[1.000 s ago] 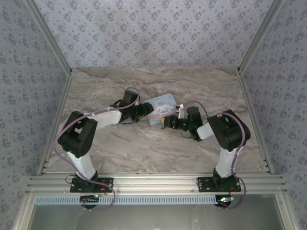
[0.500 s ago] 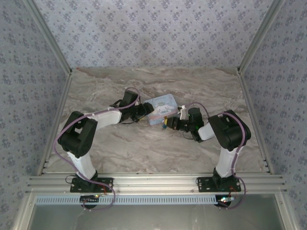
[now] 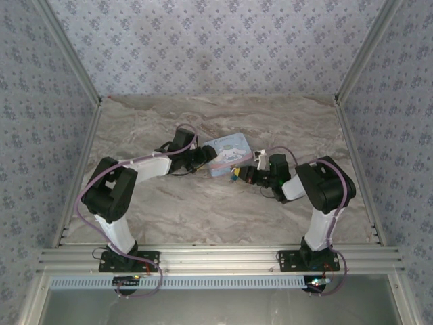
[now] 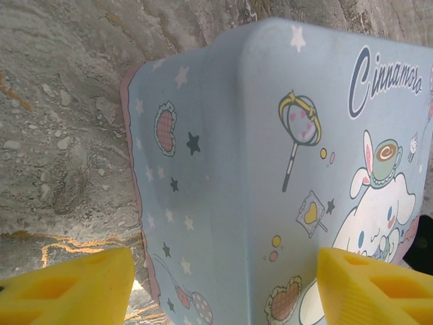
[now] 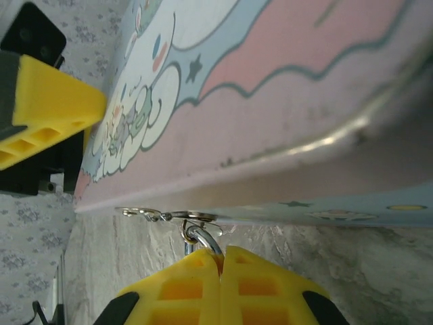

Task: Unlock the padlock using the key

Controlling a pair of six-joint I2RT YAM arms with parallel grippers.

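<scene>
The padlock's thin metal shackle [image 5: 203, 238] hangs through a small ring at the front rim of the light blue cartoon tin box [image 5: 284, 81]. It comes out from between the yellow fingers of my right gripper [image 5: 222, 252], which is shut on the padlock and hides its body. In the top view a bit of blue [image 3: 234, 178] shows at the right gripper [image 3: 238, 175]. My left gripper [image 4: 226, 284] sits part open around the box's left corner, one finger on each side. The key is hidden from me.
A short run of small metal links [image 5: 142, 214] lies along the box's front rim left of the shackle. The box [image 3: 229, 152] rests mid-table on the marble top [image 3: 203, 203], with patterned walls on three sides. The left gripper's finger [image 5: 54, 101] lies over the lid.
My right gripper's jaws have closed onto the padlock at the box's front edge, and its wrist has shifted slightly. The left arm and the box have stayed put.
</scene>
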